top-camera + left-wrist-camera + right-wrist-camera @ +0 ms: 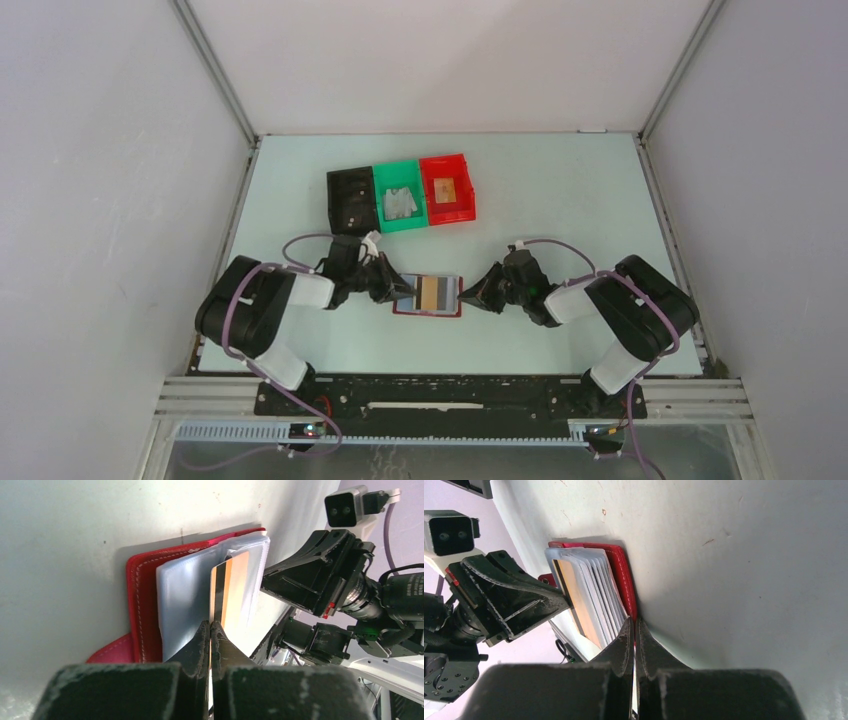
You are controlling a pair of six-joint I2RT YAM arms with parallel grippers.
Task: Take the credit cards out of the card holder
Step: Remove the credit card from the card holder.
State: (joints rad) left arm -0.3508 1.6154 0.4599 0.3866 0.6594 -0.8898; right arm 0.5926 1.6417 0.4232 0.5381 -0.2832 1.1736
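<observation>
1. At mid-counter [560, 200], between the two arms, the card holder [142, 605] lies open and flat, red cover down, clear sleeves [182, 600] facing up.
2. On its near-left side the left fingers [206, 632] are clenched. Their tips sit at the edge of a tan card with a dark stripe [231, 587] that pokes part way out of a sleeve. Likely placed there to draw it out; the card is not free of the holder.
3. On the opposite side the right fingers [628, 632] are clenched with nothing between them, tips down at the holder's red edge. This reads as pinning the holder so it won't slide when the card is pulled.
4. Can't tell whether the left fingers actually pinch the card or just meet beside its edge, because the tips cover the contact.
5. Other cards: the right wrist view shows fanned pale edges, and card can't be told from plastic. The blue-grey strip in the top view is too small to read.
6. A curved red bit, maybe the strap tab [106, 652], is partly cut off by the left fingers.
7. Three bins [335, 200] sit further back, their contents unclear.
</observation>
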